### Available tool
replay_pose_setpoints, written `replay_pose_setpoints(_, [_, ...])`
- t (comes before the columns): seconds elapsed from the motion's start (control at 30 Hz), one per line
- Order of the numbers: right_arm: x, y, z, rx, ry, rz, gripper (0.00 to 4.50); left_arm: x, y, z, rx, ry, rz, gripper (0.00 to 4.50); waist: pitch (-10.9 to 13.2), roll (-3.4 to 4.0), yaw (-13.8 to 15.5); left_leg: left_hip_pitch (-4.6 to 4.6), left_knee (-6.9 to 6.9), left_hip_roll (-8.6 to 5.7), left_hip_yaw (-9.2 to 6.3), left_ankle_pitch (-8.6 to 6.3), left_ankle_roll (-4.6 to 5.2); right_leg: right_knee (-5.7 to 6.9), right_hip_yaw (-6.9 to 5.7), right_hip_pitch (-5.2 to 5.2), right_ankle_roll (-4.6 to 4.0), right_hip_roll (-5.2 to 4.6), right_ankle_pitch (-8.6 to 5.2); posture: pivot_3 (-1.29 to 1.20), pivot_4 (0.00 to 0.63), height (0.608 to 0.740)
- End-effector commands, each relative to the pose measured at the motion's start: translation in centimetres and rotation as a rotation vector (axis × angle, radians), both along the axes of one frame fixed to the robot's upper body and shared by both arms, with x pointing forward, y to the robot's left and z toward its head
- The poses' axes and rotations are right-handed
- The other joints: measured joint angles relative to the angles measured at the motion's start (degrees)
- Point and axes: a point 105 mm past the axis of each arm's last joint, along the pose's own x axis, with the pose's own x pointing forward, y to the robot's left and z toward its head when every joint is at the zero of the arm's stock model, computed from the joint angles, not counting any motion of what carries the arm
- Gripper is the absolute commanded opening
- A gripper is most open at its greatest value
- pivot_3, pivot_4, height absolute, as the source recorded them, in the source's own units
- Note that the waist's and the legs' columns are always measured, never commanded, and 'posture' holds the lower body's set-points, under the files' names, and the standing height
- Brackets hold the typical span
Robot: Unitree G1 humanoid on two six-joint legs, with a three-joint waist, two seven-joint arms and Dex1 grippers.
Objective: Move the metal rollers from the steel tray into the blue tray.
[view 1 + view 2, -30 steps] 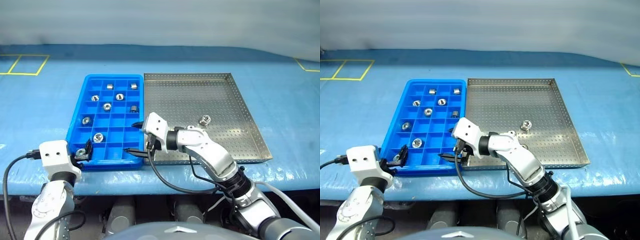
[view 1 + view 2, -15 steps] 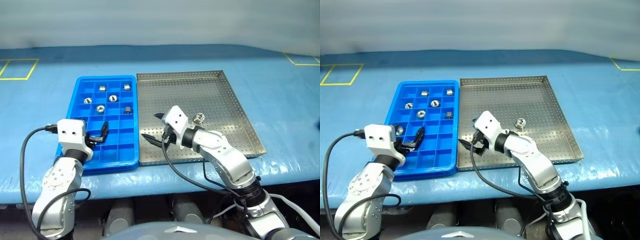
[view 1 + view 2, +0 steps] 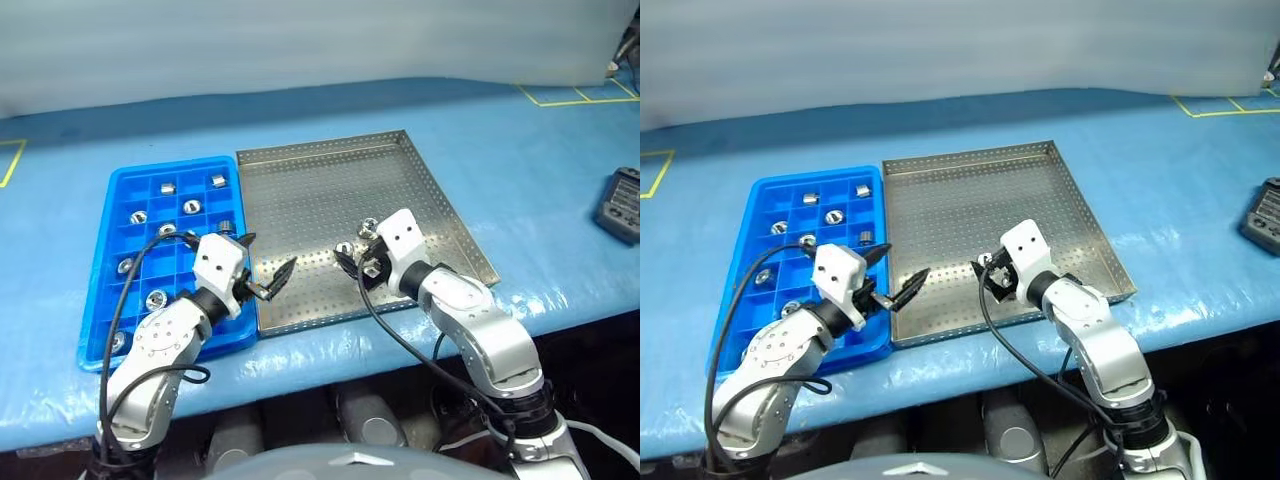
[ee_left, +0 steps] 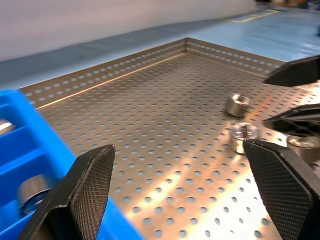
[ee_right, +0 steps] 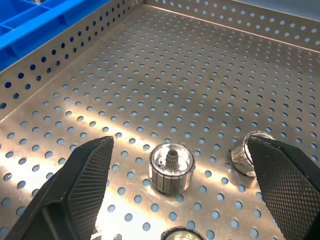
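The steel tray (image 3: 330, 190) lies right of the blue tray (image 3: 100, 300). Three metal rollers lie near the steel tray's front: one (image 5: 171, 167) between my right gripper's fingers, another (image 5: 247, 152) beside it, a third (image 5: 182, 234) closest to the wrist. My right gripper (image 3: 350, 268) is open and low over them. My left gripper (image 3: 268, 255) is open and empty over the edge where the two trays meet, pointing toward the rollers (image 4: 245, 136). Several rollers (image 3: 191, 206) sit in the blue tray's compartments.
A dark handheld device (image 3: 622, 205) lies on the blue table at the far right. Yellow tape lines (image 3: 575, 98) mark the back right corner. The table's front edge runs just below both trays.
The view has swung to the right. My left gripper moved from the blue tray's front corner to the trays' shared edge. My right gripper moved right, into the steel tray, to the rollers.
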Motion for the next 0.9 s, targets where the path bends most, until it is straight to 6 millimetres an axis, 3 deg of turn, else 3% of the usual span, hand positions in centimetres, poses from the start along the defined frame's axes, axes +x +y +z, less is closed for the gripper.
replay_pose_setpoints(0.03, [-0.1,-0.3,1.0,0.01,-0.031,-0.016,4.5,-1.1,-1.3,0.2,0.021,-0.003,-0.112,4.46,0.0,0.0,-0.5,0.0,0.0,0.0,0.0,0.0,0.0,0.0,0.0,0.0,0.0,0.0,0.0,-0.2,0.15,0.74])
replay_pose_setpoints(0.27, [-1.0,-1.2,-1.0,-0.03,0.05,-0.028,4.5,-3.5,-2.7,-1.1,0.068,0.051,-0.26,4.46,0.0,0.0,-1.3,0.0,-0.08,0.0,-0.01,0.0,0.0,-0.03,0.01,-0.02,-0.02,-0.01,-0.03,-0.18,0.15,0.74])
replay_pose_setpoints(0.73, [-0.6,-0.6,-4.1,-0.024,0.174,-0.034,4.5,-3.6,-2.7,-1.1,0.051,0.039,-0.233,4.46,0.0,0.0,-1.4,0.05,-0.12,0.01,0.01,0.0,0.0,-0.03,0.03,-0.02,-0.04,0.0,-0.04,-0.17,0.15,0.74])
replay_pose_setpoints(0.9, [-0.4,-1.5,-5.0,-0.04,0.242,-0.091,4.5,-3.6,-2.5,-1.2,0.052,0.04,-0.222,4.46,0.0,0.0,-1.1,0.06,-0.14,0.0,-0.01,0.0,0.0,-0.03,0.01,0.0,-0.05,0.0,-0.05,-0.16,0.15,0.74])
